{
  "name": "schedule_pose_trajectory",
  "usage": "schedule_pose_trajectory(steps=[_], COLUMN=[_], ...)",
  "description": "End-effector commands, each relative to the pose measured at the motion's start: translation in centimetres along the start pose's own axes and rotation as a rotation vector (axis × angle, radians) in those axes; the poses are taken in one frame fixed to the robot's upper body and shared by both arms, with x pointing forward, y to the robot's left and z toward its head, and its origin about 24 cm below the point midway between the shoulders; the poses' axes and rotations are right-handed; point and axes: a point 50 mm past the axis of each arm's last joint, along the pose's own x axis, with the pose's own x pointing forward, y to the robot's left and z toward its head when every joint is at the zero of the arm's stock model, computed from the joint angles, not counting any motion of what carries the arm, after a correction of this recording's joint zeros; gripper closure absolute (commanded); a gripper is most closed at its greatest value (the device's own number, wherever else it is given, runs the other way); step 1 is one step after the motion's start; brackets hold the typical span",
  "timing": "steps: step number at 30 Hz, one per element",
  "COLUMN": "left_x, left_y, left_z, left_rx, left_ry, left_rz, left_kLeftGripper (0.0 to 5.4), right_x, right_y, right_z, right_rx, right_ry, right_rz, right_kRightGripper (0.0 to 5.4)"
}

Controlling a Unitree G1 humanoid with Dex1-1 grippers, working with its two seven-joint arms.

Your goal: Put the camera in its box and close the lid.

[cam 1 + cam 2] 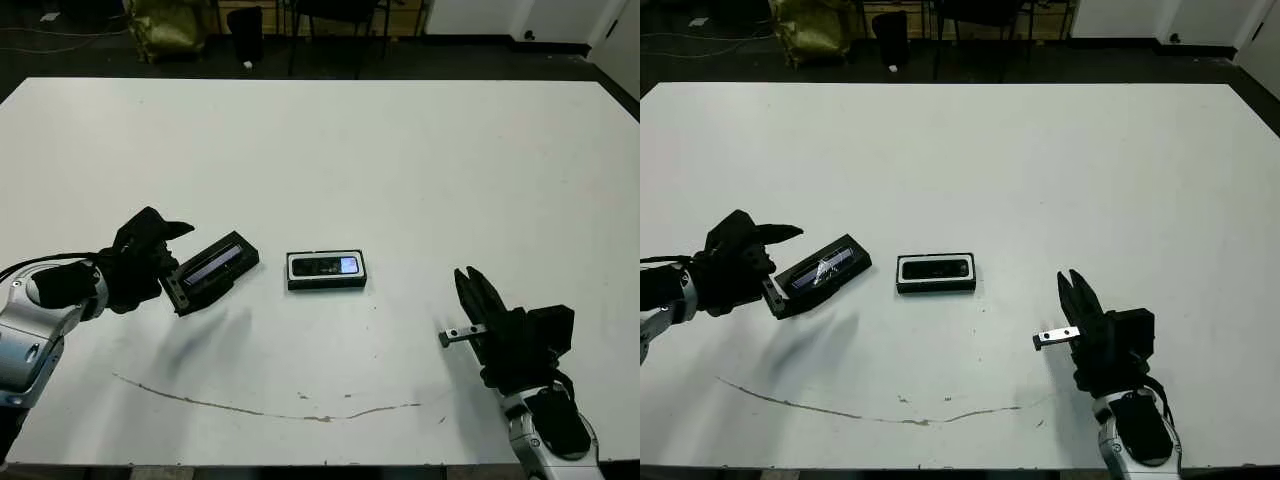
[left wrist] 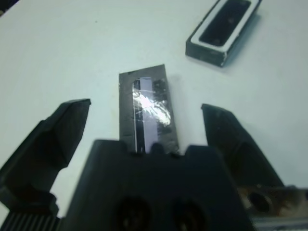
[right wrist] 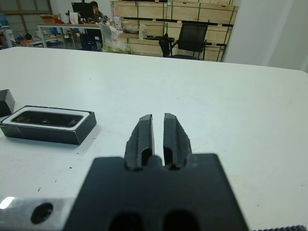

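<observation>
The camera [image 1: 325,266] lies seated in the box [image 1: 326,284] at mid-desk [image 1: 330,150]. The lid [image 1: 212,270], a flat rigid cover with a glossy stripe, sits tilted between the left gripper's [image 2: 144,120] jaws, which stand spread clear of its long edges, so it is not clamped. The right gripper [image 3: 158,132] hovers well apart, jaws slightly apart and empty. The lid is judged light, stiff and slippery on top; the best hold is across its matte long edges, near mid-length.
</observation>
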Motion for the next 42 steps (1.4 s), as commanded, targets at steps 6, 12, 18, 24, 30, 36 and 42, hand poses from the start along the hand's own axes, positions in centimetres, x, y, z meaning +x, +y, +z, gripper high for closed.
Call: schedule_pose_trajectory(steps=[6,12,18,24,30,36,42], left_x=[0.3,0.5,0.8,1.0,1.0,1.1,1.1], left_y=[-0.2,-0.3,-0.4,-0.5,-0.7,-0.8,-0.8], left_z=[-1.1,-1.8,-2.4,-2.9,-3.2,-3.3,-3.1], left_rx=[-0.006,-0.001,-0.043,-0.154,-0.298,-0.32,-0.139], left_ry=[0.071,0.094,0.121,0.127,0.152,0.193,0.221], left_rz=[0.002,-0.007,-0.006,-0.017,-0.055,-0.094,-0.094], left_kLeftGripper=[0.02,0.02,0.02,0.02,0.02,0.02,0.02], right_x=[-0.5,-0.6,-0.6,-0.7,-0.8,-0.8,-0.9], right_y=[0.0,-0.1,-0.1,-0.1,-0.1,-0.2,-0.2], right_z=[-0.6,-0.7,-0.8,-0.8,-0.7,-0.8,-0.8], right_rx=[0.004,0.005,0.006,0.004,0.006,0.005,0.008], right_ry=[0.053,0.057,0.049,0.052,0.058,0.051,0.058], right_rz=[-0.014,-0.013,-0.003,-0.007,-0.011,-0.008,-0.005], right_kRightGripper=[5.4,5.4,5.4,5.4,5.4,5.4,5.4])
